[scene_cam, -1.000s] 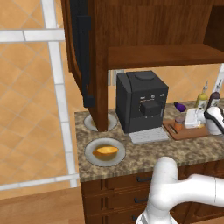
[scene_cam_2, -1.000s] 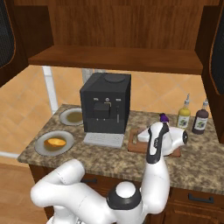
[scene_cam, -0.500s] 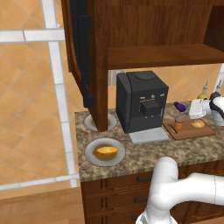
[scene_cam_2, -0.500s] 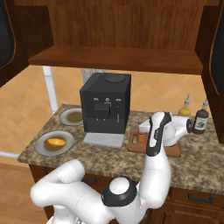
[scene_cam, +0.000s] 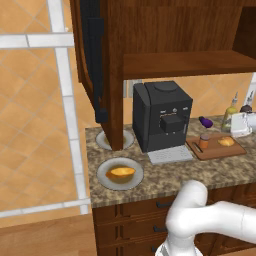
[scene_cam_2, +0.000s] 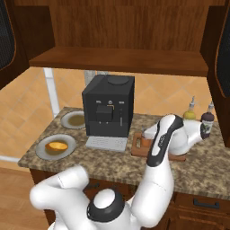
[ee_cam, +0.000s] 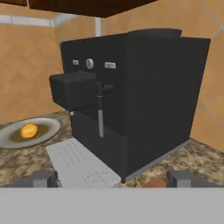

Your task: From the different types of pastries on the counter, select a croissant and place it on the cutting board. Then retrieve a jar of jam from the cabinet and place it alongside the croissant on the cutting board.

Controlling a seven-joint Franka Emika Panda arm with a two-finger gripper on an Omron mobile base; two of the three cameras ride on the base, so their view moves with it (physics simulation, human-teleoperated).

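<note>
Reddish-brown cutting board (scene_cam: pixel 217 149) lies right of the coffee machine (scene_cam: pixel 162 121) in the left base view, bearing the jar of jam (scene_cam: pixel 204 141) and the croissant (scene_cam: pixel 226 142). From the right base view, the arm covers most of the board (scene_cam_2: pixel 137 148). Along the hand view, the gripper (ee_cam: pixel 111 179) stands wide open, empty, facing the machine (ee_cam: pixel 131 94).
</note>
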